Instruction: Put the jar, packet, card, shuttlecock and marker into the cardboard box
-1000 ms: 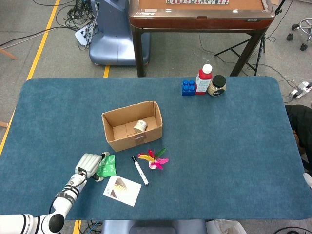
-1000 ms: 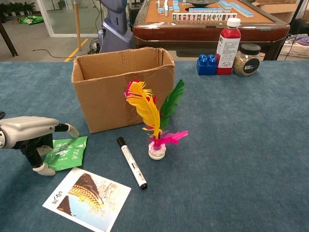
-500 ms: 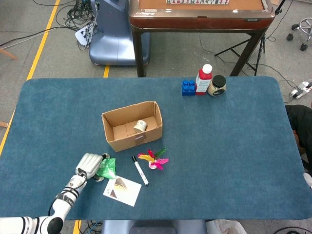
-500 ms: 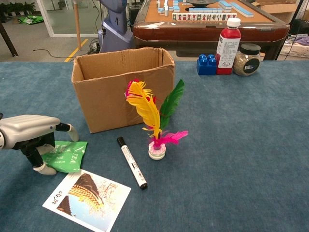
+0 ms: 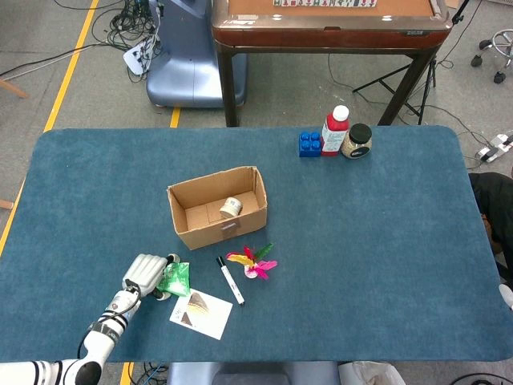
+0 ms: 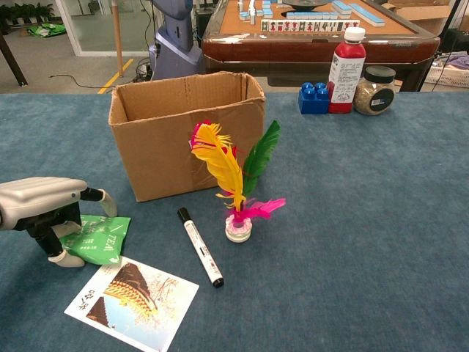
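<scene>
Green foil of the packet (image 6: 94, 237) lies on the blue table (image 5: 361, 265), near the front left, and the left hand (image 6: 44, 206) is on top of its left part. The fingers (image 6: 64, 257) curl down around the packet edge, one tip touches the cloth in front of it and another (image 6: 108, 203) points toward the box. Whether the hand really grips the packet or only rests on it, I cannot tell; most of the contact is hidden under the palm. In the head view the same hand (image 5: 147, 273) covers the packet (image 5: 175, 277) partly, and the arm is cut off by the lower edge of the picture. The right hand is not seen in any view.

The card (image 6: 133, 301) lies flat just in front of the packet, its near corner close to the bottom edge in the chest view. The marker (image 6: 199, 246) lies beside it, cap toward the cardboard box (image 6: 187, 134). The shuttlecock (image 6: 236, 185) stands upright on its base, just right of the marker.

The jar (image 5: 231, 207) lies inside the box; only the head view shows it, the box wall hides it in the chest view.

At the far side stand a blue block (image 5: 309, 144), a red bottle (image 5: 335, 131) and a dark-lidded jar (image 5: 357, 141), close together.
</scene>
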`<move>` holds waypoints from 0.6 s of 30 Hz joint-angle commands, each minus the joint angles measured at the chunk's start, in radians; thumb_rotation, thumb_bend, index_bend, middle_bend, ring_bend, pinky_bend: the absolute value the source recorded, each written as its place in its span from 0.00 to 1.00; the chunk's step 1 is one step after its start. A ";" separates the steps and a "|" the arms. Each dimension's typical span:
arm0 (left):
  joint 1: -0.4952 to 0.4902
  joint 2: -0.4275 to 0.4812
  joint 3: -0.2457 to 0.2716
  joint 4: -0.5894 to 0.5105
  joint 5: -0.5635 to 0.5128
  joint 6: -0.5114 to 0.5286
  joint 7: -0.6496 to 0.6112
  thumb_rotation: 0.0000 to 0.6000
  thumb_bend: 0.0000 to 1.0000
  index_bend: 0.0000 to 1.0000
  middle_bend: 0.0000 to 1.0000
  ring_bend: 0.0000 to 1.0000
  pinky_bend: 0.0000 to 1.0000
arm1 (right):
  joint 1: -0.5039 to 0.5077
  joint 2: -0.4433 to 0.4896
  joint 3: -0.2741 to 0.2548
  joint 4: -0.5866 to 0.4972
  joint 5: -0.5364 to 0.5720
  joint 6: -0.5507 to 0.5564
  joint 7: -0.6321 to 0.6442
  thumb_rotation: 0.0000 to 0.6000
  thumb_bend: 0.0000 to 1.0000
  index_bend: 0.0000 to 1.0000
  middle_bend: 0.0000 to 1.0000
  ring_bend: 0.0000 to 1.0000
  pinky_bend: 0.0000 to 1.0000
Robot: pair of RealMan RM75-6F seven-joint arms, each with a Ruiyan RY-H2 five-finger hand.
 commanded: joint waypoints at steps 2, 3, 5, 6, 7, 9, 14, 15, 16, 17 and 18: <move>0.013 0.016 -0.002 -0.018 0.025 0.011 -0.016 1.00 0.13 0.64 0.94 0.93 1.00 | -0.001 0.000 0.000 0.000 -0.001 0.002 0.002 1.00 0.19 0.26 0.35 0.26 0.39; 0.016 0.020 -0.002 -0.023 0.032 0.014 -0.021 1.00 0.13 0.65 0.94 0.93 1.00 | -0.001 0.000 0.000 0.000 -0.001 0.002 0.002 1.00 0.19 0.26 0.35 0.26 0.39; 0.024 0.029 -0.001 -0.031 0.049 0.018 -0.035 1.00 0.13 0.66 0.94 0.93 1.00 | -0.001 0.000 0.000 0.000 -0.001 0.002 0.002 1.00 0.19 0.26 0.35 0.26 0.39; 0.027 0.033 -0.001 -0.035 0.055 0.019 -0.040 1.00 0.13 0.66 0.94 0.93 1.00 | 0.000 0.000 0.000 0.000 -0.002 0.001 0.001 1.00 0.19 0.26 0.35 0.26 0.39; 0.030 0.037 -0.001 -0.038 0.062 0.020 -0.045 1.00 0.13 0.66 0.94 0.93 1.00 | 0.000 0.000 -0.001 0.000 -0.003 0.001 0.001 1.00 0.19 0.26 0.35 0.26 0.39; 0.036 0.047 0.000 -0.048 0.076 0.024 -0.051 1.00 0.13 0.67 0.94 0.93 1.00 | -0.001 0.000 -0.001 -0.001 -0.004 0.001 0.000 1.00 0.19 0.26 0.35 0.26 0.39; 0.052 0.089 0.003 -0.091 0.110 0.047 -0.055 1.00 0.13 0.67 0.94 0.93 1.00 | -0.002 0.000 0.000 -0.001 -0.002 0.004 0.001 1.00 0.19 0.26 0.35 0.26 0.39; 0.056 0.104 0.003 -0.105 0.116 0.054 -0.055 1.00 0.13 0.67 0.94 0.93 1.00 | -0.002 0.000 0.000 -0.001 -0.002 0.003 0.000 1.00 0.19 0.26 0.35 0.26 0.39; 0.060 0.115 0.003 -0.115 0.121 0.059 -0.056 1.00 0.13 0.67 0.94 0.93 1.00 | -0.001 0.000 -0.001 -0.001 -0.002 0.002 0.000 1.00 0.19 0.26 0.35 0.26 0.39; 0.064 0.126 0.003 -0.125 0.125 0.064 -0.058 1.00 0.13 0.67 0.94 0.93 1.00 | -0.001 0.000 -0.001 -0.001 -0.002 0.001 -0.001 1.00 0.19 0.26 0.35 0.26 0.39; 0.069 0.141 0.004 -0.137 0.131 0.069 -0.061 1.00 0.13 0.67 0.94 0.93 1.00 | 0.000 -0.001 -0.001 -0.001 -0.002 0.000 -0.003 1.00 0.19 0.26 0.35 0.26 0.39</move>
